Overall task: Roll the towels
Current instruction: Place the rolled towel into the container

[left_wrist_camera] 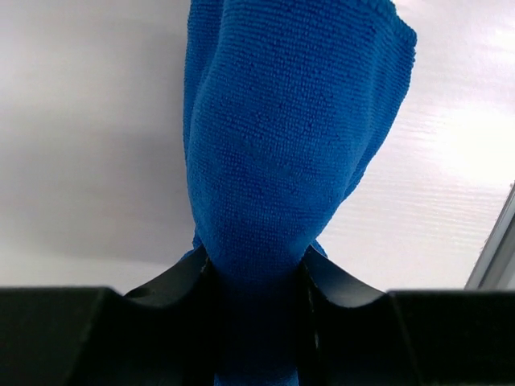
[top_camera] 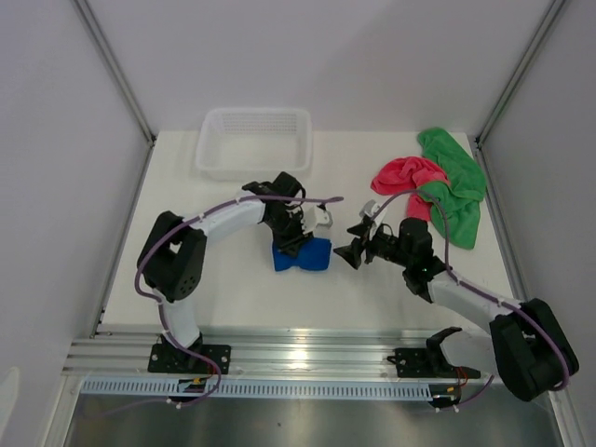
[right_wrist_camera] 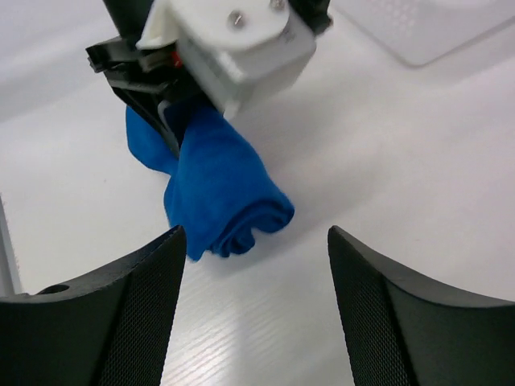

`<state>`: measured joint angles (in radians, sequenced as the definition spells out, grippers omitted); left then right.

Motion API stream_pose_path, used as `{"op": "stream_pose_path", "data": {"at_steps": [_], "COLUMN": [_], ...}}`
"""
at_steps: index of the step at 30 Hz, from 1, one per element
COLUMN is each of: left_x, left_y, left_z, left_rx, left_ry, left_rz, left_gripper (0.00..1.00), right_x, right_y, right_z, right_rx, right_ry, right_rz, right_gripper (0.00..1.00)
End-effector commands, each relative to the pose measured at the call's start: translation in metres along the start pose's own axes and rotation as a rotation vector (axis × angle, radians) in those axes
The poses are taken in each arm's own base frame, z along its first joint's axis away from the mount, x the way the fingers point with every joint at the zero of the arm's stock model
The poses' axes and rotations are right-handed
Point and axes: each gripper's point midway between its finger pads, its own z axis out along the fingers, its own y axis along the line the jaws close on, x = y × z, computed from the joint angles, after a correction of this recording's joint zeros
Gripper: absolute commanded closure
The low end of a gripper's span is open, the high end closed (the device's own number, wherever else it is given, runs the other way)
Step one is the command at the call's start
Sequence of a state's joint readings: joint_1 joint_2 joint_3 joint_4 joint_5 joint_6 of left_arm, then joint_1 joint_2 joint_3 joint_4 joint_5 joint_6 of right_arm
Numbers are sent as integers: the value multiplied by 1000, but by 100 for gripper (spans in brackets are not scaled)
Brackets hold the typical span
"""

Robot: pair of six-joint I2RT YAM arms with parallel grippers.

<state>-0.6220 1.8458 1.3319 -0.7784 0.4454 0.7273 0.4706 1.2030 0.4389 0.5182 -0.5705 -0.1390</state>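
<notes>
one royal blue fuzzy microfibre towel (top_camera: pixel 315 254), a soft, light, partly rolled bundle, was held just above the white table (top_camera: pixel 233 289), pinched at its middle by the left gripper (left_wrist_camera: pixel 256 277); the right gripper (right_wrist_camera: pixel 253 265) stood open near its free end, probably the best hold.

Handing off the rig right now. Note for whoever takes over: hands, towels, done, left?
Hands: left hand shut on the blue towel, mid-table; right hand open, holding nothing, facing the towel's rolled end.
Done: blue towel looks rolled into a bundle, not yet released.
Not done: pink-red towel and green towel lie crumpled together at the far right.
Left: release blue, roll the other two.
</notes>
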Motion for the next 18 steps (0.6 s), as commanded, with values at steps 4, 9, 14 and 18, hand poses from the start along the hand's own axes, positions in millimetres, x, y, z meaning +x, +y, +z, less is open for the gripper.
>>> {"op": "stream_pose_path", "data": {"at_steps": [4,9,14,18], "left_x": [-37,-53,-12,13], "left_y": [50,134,242,313], "left_z": [-77,-157,-225,-258], "left_rx": [-159,-458,-779,-947], "left_ry": [-172,-308,-353,-394], "left_rz": [-281,-395,-565,-656], "left_gripper": [99,99,99,99], "right_x": [-50,-74,-95,-114], "right_y": [-22,-32,-40,-48], "right_z": [-18,-15,-10,-6], "right_rx": [114,149,175,206], "right_ry": [-98,-131,-172,-197], "right_rz": [-31,-10,35,32], "right_gripper": [25,25,25,25]}}
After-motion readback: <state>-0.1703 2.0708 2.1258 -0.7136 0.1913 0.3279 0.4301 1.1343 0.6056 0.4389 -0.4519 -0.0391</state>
